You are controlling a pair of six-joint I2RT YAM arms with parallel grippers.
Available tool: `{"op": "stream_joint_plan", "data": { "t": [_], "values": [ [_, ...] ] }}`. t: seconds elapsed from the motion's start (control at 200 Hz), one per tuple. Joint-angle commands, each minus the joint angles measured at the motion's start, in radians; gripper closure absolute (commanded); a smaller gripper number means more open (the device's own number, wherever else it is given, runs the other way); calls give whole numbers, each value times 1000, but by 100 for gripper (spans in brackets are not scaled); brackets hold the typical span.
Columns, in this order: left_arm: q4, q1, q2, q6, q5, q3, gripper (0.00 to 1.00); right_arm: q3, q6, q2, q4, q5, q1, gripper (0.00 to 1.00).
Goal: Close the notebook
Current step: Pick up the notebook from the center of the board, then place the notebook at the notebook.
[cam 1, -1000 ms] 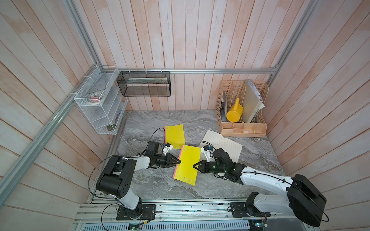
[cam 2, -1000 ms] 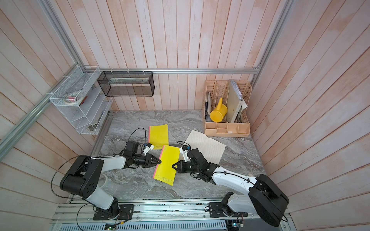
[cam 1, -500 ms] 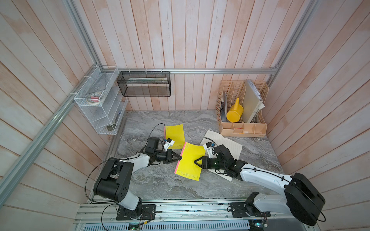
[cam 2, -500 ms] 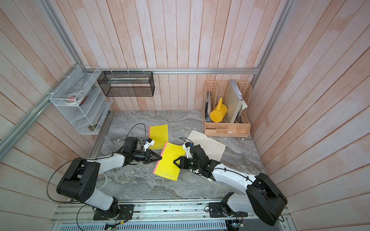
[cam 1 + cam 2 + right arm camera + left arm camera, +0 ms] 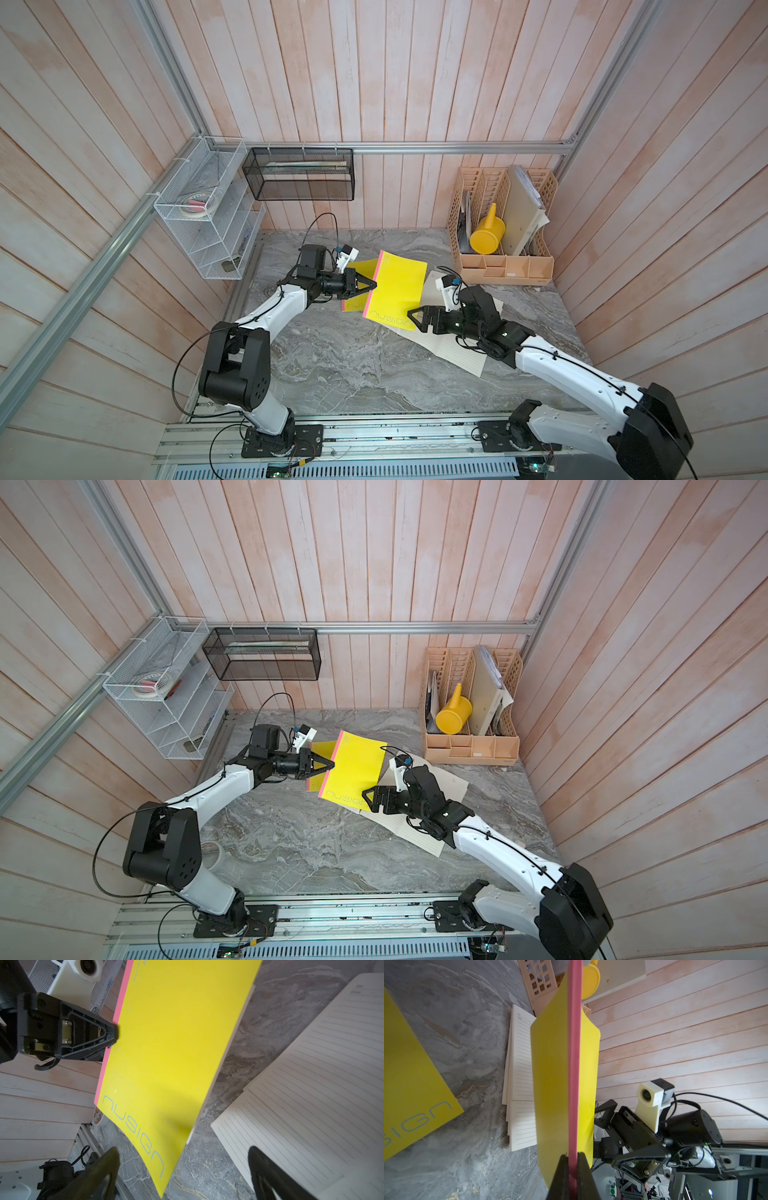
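Now: notebook clamped at its spine, raised off the table

- We see the left gripper [image 5: 371, 286] closed tight on the pink spine edge of the yellow notebook [image 5: 397, 291]. In the left wrist view both fingers [image 5: 562, 1169] press flat against the pink strip, with no gap.
- The notebook is lifted and tilted over the marble table [image 5: 353, 365]. Its spine faces the left arm and its free edge hangs toward the right arm. The "nusign" lettering is at the lower end.
- A thin white page edge shows along the free side in the right wrist view.
- The right gripper [image 5: 415, 321] has its jaws wide apart at the notebook's lower corner. In the right wrist view that corner sits between the two fingers [image 5: 108, 1159]. We cannot tell whether either finger touches it.
- A stack of lined pages [image 5: 440, 349] lies flat on the table under the right arm, just beside the raised notebook.
- A second yellow cover [image 5: 411, 1074] lies flat on the table below the left gripper, partly hidden by the notebook in both top views.
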Motion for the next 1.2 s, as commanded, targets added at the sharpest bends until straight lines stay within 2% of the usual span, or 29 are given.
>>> {"op": "stream_joint_plan", "data": {
  "t": [0.0, 0.16, 0.3, 0.51, 0.825, 1.195],
  "values": [
    [-44, 24, 41, 28, -26, 67, 100, -55, 5, -71, -45, 76, -29, 2],
    [-85, 58, 102, 60, -95, 131, 100, -93, 17, -125, -20, 49, -68, 2],
    [-38, 90, 141, 18, -132, 136, 100, -97, 23, -106, 6, 29, -73, 2],
    [130, 132, 189, -95, -116, 126, 100, -112, 40, -60, 52, -26, -74, 2],
    [214, 147, 310, -172, -112, 194, 100, -112, 38, -50, 41, -30, -73, 2],
    [178, 164, 363, -118, -152, 181, 100, -115, 43, -39, 43, -41, -73, 2]
  ]
}}
